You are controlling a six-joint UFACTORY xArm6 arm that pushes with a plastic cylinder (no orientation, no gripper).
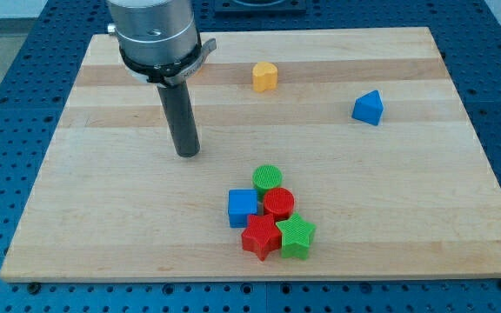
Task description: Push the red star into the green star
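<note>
The red star (260, 236) lies near the view's bottom centre, touching the green star (297, 236) on its right. Both are part of a tight cluster with a blue cube (243, 208), a red cylinder (278, 204) and a green cylinder (268, 179). My tip (188, 153) is on the board up and to the left of the cluster, well apart from every block.
A yellow block (265, 76) sits near the view's top centre. A blue triangular block (368, 108) sits at the upper right. The wooden board (103, 217) lies on a blue perforated table.
</note>
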